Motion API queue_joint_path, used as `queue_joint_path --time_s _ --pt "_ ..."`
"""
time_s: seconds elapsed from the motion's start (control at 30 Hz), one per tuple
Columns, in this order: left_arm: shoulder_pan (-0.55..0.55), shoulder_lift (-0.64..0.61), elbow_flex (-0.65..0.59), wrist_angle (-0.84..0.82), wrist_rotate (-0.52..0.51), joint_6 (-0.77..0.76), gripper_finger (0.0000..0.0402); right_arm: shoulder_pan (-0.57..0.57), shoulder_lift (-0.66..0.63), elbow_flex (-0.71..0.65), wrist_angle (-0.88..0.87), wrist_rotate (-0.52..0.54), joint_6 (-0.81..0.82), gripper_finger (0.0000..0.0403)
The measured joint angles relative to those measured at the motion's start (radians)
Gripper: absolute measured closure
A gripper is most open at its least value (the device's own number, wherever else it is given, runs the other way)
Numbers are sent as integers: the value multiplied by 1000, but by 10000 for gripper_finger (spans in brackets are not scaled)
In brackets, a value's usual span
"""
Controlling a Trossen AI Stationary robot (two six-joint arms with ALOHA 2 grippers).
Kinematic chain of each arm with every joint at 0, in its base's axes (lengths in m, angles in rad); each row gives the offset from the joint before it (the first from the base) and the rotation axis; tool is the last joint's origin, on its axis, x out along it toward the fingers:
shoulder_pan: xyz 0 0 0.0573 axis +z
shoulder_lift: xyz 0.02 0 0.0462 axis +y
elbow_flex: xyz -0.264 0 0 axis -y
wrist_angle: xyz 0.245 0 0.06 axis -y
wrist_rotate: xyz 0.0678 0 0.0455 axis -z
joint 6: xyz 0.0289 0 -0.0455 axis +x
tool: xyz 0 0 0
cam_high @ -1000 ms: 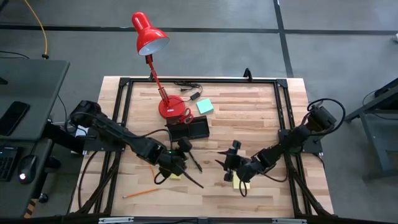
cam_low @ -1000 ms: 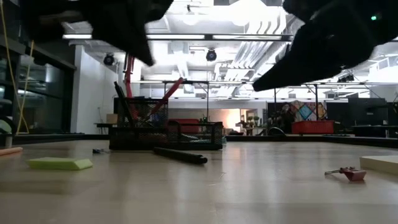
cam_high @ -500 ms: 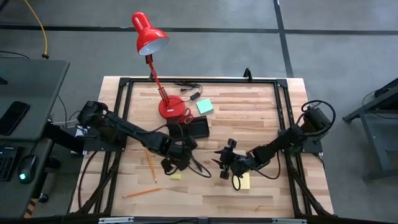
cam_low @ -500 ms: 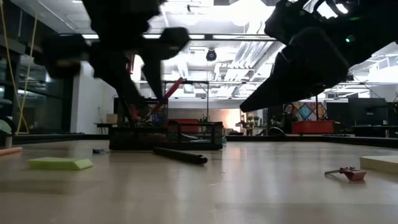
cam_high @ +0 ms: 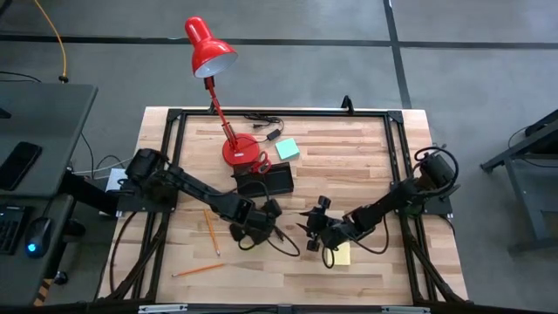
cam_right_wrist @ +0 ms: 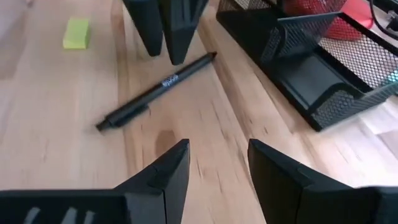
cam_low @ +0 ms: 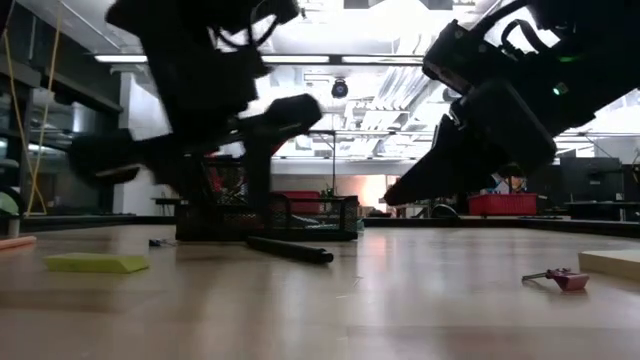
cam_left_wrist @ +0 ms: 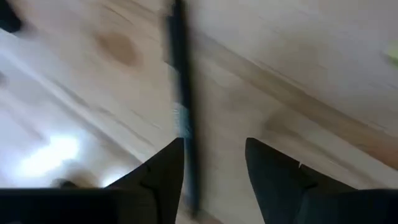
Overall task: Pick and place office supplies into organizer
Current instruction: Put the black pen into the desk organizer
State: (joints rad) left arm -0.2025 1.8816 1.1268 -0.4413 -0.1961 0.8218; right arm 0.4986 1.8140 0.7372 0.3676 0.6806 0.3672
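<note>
The organizer [cam_high: 267,180] sits in front of the red lamp base. The black pen [cam_right_wrist: 157,91] lies on the wood near it, long axis slanting away. Left gripper [cam_high: 253,228], fingers apart w/ nothing held, is nearest, right above it. Right gripper [cam_high: 311,228] is also parted, empty.

The left wrist view is blurred, its black pen [cam_left_wrist: 181,99] partly hidden behind one finger [cam_left_wrist: 163,180].
</note>
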Motion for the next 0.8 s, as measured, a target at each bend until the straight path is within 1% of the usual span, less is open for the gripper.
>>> queue_joint_path --time_s 0.03,0.13,0.2,0.27,0.3,0.47,0.67,0.8 --pt "0 8 10 26 -2 6 245 0 5 0 14 -5 0 251" --pt "15 7 19 -23 8 38 251 -2 16 0 19 -20 -2 251" --pt "35 13 25 -12 62 53 254 -2 25 1 50 -29 -1 251" --pt "54 14 27 -39 112 53 257 -3 29 0 37 -28 -2 251" --pt "64 15 28 -33 124 54 259 -3 36 0 49 -28 -5 251" --pt "106 15 37 -29 125 74 267 -3 54 1 69 -36 -1 251" --pt "155 25 40 -54 254 73 268 -1 54 0 67 -28 -16 251" --pt "164 29 40 -115 259 74 268 -1 54 0 70 -26 -30 251"
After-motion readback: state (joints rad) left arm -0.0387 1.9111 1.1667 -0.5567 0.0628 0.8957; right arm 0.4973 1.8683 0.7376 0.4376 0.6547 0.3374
